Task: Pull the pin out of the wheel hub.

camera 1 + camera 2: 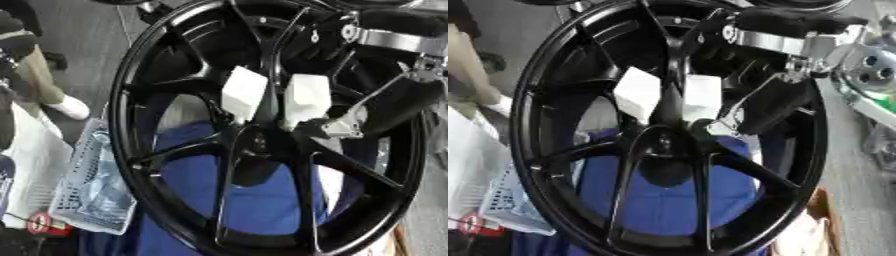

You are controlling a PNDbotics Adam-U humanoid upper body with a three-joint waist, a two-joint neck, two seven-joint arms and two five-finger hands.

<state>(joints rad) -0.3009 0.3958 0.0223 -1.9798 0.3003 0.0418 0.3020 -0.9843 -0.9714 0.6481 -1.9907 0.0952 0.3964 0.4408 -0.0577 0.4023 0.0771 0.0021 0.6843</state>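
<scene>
Right hand (385, 105) is reached in at the wheel hub (262, 145), black fingers (306, 97) spread apart; pin not discernible. Closing on it judged next.

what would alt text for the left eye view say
A black spoked wheel fills the view, with the robot's right hand reaching in from the upper right toward the hub. Two white blocks sit between spokes just above the hub, blue cloth shows behind, and a pale basket lies at lower left.
</scene>
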